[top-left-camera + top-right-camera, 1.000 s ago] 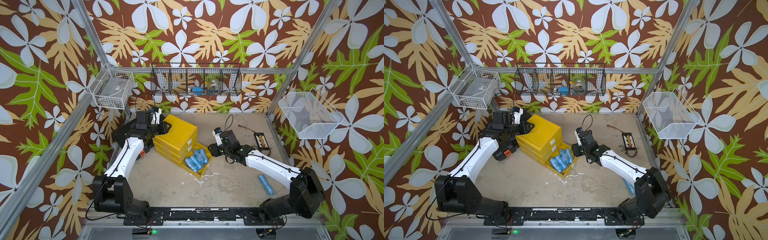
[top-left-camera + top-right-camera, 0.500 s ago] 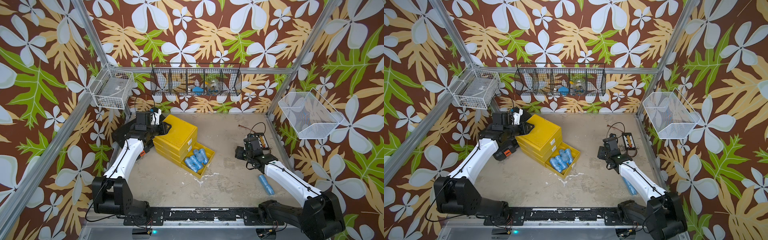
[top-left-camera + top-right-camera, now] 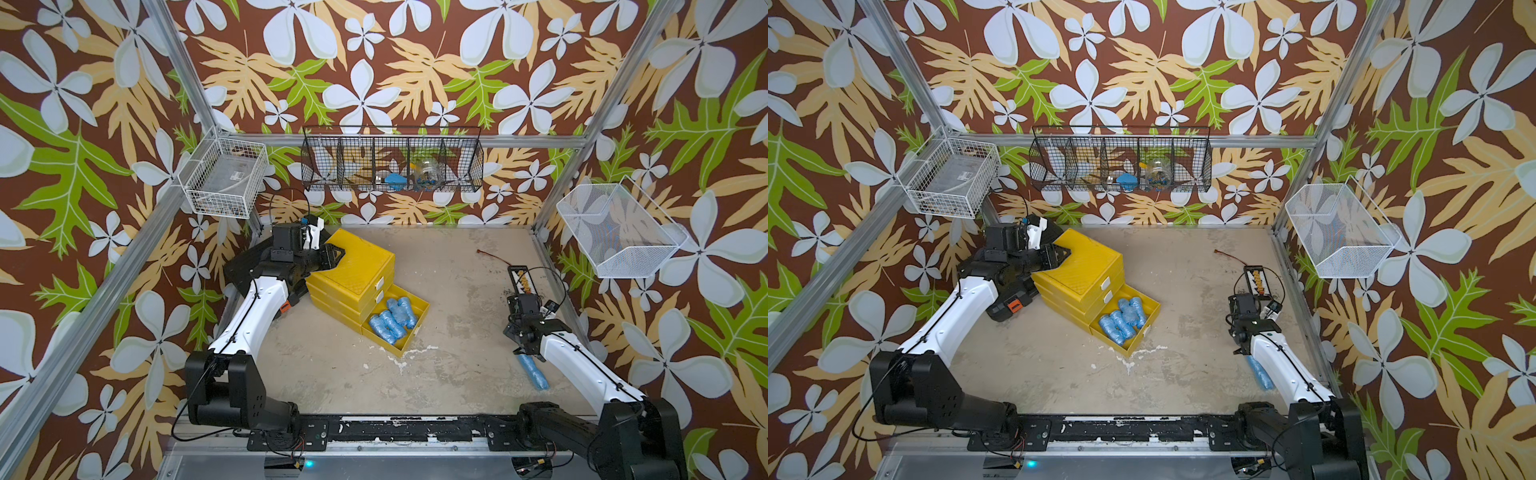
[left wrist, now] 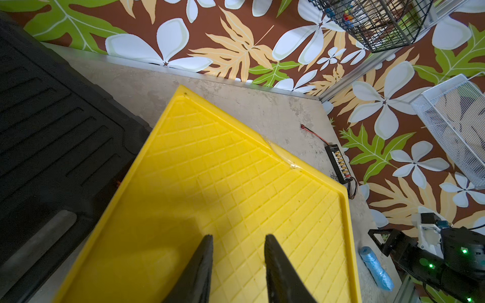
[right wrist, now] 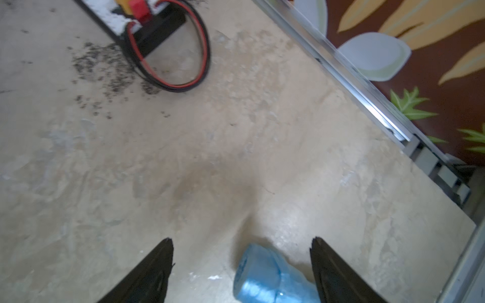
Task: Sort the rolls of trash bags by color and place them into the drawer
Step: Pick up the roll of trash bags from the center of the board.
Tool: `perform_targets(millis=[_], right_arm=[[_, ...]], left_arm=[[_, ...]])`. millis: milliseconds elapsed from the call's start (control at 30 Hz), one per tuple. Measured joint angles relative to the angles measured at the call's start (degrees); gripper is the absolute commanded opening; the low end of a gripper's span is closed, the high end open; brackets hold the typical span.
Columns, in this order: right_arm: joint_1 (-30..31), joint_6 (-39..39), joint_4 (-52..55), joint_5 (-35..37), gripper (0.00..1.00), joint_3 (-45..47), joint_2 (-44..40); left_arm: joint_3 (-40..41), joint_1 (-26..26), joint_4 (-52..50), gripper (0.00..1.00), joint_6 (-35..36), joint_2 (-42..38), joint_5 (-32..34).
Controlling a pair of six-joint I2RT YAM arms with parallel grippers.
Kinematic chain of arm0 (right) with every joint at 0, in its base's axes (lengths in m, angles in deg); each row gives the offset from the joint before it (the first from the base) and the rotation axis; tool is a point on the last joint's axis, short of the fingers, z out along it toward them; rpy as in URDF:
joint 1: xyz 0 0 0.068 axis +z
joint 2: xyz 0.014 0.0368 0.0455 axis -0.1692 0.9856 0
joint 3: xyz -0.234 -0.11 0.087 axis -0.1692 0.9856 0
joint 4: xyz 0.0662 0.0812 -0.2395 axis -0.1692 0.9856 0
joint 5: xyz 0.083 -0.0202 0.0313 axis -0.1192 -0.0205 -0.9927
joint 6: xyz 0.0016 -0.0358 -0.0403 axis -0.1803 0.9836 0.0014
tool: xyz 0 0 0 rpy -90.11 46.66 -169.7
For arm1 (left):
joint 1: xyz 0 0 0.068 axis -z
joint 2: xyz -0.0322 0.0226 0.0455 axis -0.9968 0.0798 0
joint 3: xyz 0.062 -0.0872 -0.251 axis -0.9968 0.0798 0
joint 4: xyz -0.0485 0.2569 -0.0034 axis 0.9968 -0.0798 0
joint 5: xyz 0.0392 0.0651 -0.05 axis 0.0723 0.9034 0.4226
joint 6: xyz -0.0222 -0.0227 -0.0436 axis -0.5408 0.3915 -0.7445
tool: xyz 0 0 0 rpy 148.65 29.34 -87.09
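The rolls of trash bags [image 3: 392, 320] in view are all light blue: short cylinders of crinkly thin film. At the far left a ribbed black case [image 4: 52, 131] of matte plastic lies flat just beside the yellow drawer chest [image 3: 357, 266]. The left gripper [image 4: 237, 236] sits over the chest's grid-embossed top near its rear corner, jaws a narrow gap apart with nothing between them; whether they touch the plastic I cannot tell. The chest is boxy and hard-edged, with white tab handles, and its bottom drawer [image 3: 399, 353] is pulled out, a cluster of the blue rolls lying side by side inside. Right of it the mottled, scuffed beige table [image 3: 457, 270] is bare and wide. Further right, the right gripper [image 5: 242, 239] points down with its jaws spread wide, clamping nothing. The end of a loose roll [image 5: 265, 278] lies on the table between them, close to one finger. Beyond lie a black connector strip [image 3: 524, 280] with a looped red-and-black wire and the aluminium rail [image 5: 367, 86] at the table's edge, near the loose roll.
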Motion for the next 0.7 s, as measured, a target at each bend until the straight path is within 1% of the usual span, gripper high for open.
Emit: perform_targets(millis=[100,200,467,700], right_arm=[[-2.8,-0.2,0.2,-0.5,0.85,0.9,0.1],[-3.9,-0.2,0.0,-0.3,0.88,0.9,0.8],[-8.7,0.0,-1.9,-1.2,0.88,3.0,3.0],[-9.4,-1.5,-1.8,-4.7,0.88,4.6,1.5]], left_arm=[[-0.2,0.0,-0.2,0.37,0.0,0.2,0.0],[-0.3,0.0,-0.2,0.37,0.0,0.2,0.0],[-0.9,0.0,-0.7,0.37,0.0,0.6,-0.2],[-1.9,0.0,-1.7,0.37,0.0,1.3,-0.2]])
